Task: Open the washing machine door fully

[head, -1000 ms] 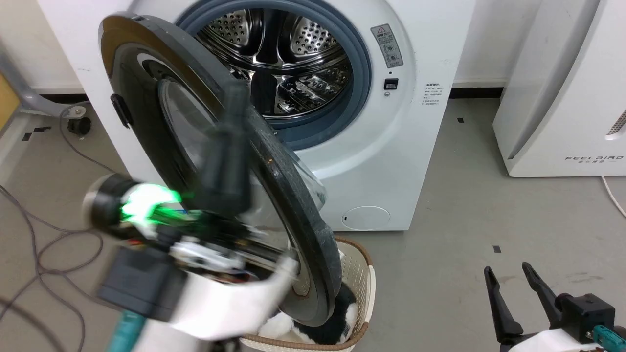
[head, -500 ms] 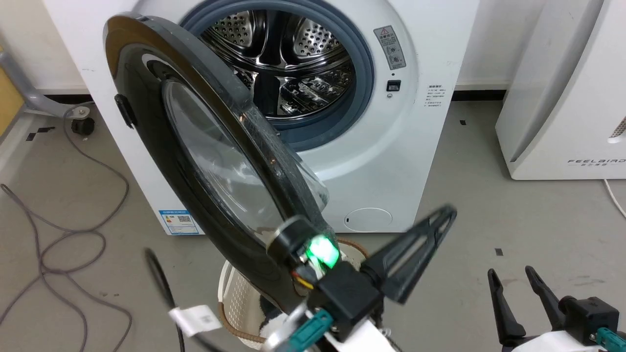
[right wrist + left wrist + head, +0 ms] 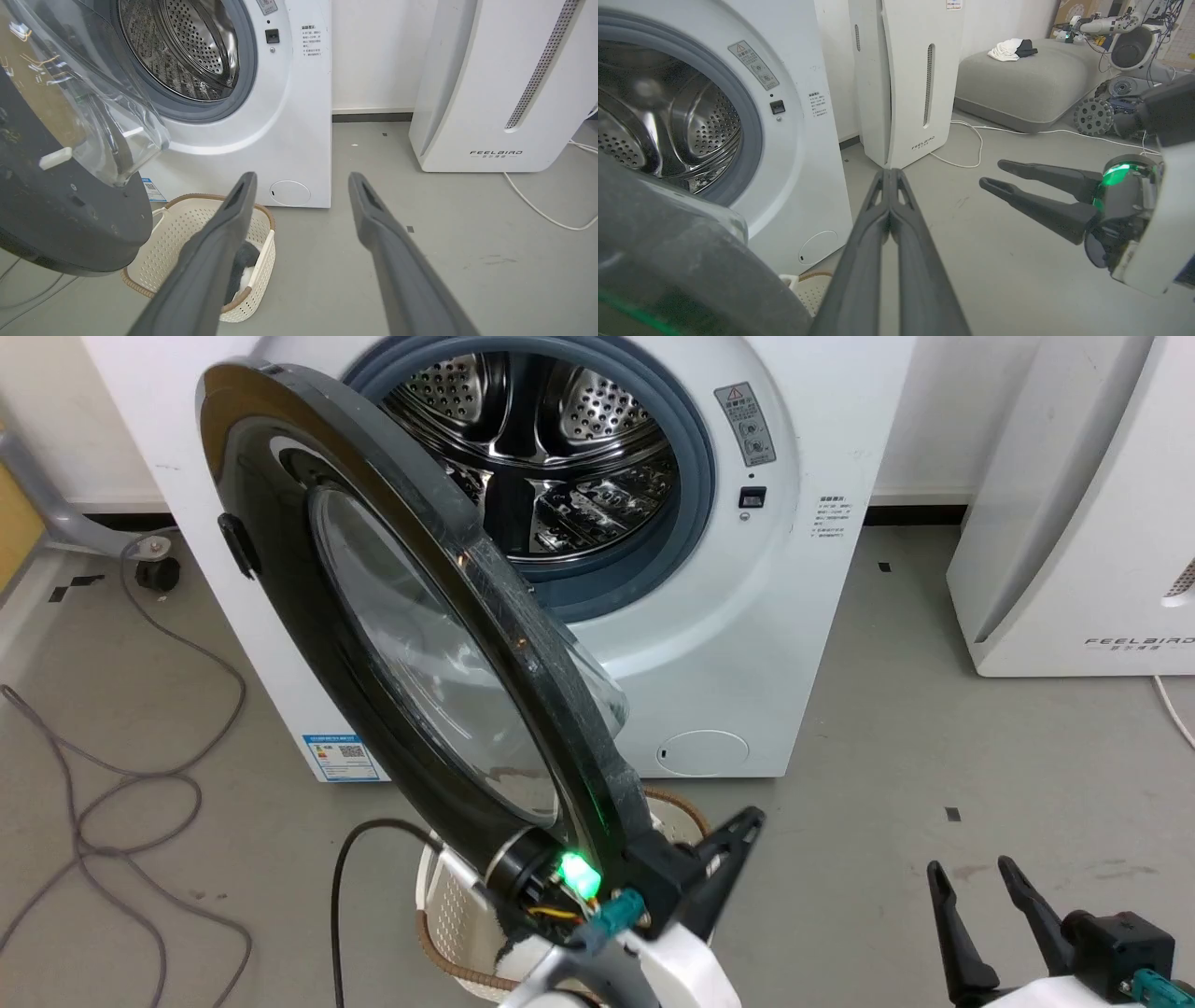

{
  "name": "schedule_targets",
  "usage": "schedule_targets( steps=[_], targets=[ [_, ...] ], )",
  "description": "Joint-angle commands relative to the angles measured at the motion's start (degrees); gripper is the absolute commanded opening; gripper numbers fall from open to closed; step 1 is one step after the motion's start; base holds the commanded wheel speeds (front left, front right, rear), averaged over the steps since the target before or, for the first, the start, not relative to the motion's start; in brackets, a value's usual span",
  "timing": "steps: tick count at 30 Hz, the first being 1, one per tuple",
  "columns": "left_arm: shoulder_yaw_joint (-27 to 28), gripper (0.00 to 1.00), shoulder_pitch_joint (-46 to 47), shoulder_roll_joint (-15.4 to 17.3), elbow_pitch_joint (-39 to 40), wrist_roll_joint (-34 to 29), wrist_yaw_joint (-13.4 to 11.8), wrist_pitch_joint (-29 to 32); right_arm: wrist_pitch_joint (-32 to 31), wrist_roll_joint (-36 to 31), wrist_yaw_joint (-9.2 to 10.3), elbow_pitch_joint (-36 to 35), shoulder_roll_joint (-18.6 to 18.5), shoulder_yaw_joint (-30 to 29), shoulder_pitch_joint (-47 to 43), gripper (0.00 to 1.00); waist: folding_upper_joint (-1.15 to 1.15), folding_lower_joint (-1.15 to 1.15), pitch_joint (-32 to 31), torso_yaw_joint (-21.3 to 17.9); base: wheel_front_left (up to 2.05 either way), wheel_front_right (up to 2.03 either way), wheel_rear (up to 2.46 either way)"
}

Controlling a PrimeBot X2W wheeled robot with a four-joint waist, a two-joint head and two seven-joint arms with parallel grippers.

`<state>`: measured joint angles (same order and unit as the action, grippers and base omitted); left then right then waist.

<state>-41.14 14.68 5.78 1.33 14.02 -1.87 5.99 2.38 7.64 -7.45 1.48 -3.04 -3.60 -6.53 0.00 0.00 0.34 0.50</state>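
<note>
The white washing machine (image 3: 822, 429) stands with its steel drum (image 3: 551, 448) exposed. Its round black washing machine door (image 3: 401, 644) hangs about half open, hinged at the left, its domed glass facing the drum. The door's lower rim shows in the left wrist view (image 3: 668, 261) and the right wrist view (image 3: 56, 210). My left gripper (image 3: 752, 817) sits just below and right of that rim, shut on nothing (image 3: 890, 171), pointing away from the door. My right gripper (image 3: 969, 868) hovers open over the floor at the lower right (image 3: 302, 177).
A cream laundry basket (image 3: 196, 224) with dark and white laundry sits on the floor under the door. The white FEELBIRD appliance (image 3: 1074, 523) stands to the right of the machine. Cables (image 3: 121, 803) loop on the floor at the left. A grey cushion seat (image 3: 1027, 79) lies farther off.
My left arm has swung from the door's outer face at the left down and right to below its lower rim. The door stands at about the same angle. The right gripper is still.
</note>
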Motion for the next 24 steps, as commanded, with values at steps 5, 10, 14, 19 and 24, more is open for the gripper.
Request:
schedule_targets(
  steps=[5,10,14,19,24],
  targets=[
    [1.44,0.0,3.55,-1.22,-6.91,0.83,-1.36,-1.81,0.38,0.37,-0.03,0.54,0.16,0.44,-0.14,1.0,0.0,0.0,0.23,-0.32,0.0,0.0,0.0],
    [1.96,0.0,5.58,-1.9,-11.65,1.39,-2.59,-3.32,0.36,0.69,-0.03,1.09,0.16,0.79,-0.05,1.0,0.0,0.0,0.51,-0.57,0.0,0.0,0.0],
    [2.18,0.0,6.07,-2.22,-13.86,2.29,-3.46,-4.01,0.47,0.91,-0.03,1.46,0.16,0.77,0.01,1.0,0.0,0.0,0.76,-0.5,0.0,0.0,0.0],
    [2.87,0.0,5.88,-2.27,-14.69,3.01,-4.57,-4.7,0.53,1.09,-0.03,1.92,0.16,0.84,0.23,1.0,0.0,0.0,0.96,-0.15,0.0,0.0,0.0],
    [3.46,0.0,3.74,-1.14,-12.26,3.69,-5.54,-4.87,0.43,1.33,-0.03,2.46,0.16,0.99,0.29,1.0,0.0,0.0,0.76,0.15,0.0,0.0,0.0]
  ],
)
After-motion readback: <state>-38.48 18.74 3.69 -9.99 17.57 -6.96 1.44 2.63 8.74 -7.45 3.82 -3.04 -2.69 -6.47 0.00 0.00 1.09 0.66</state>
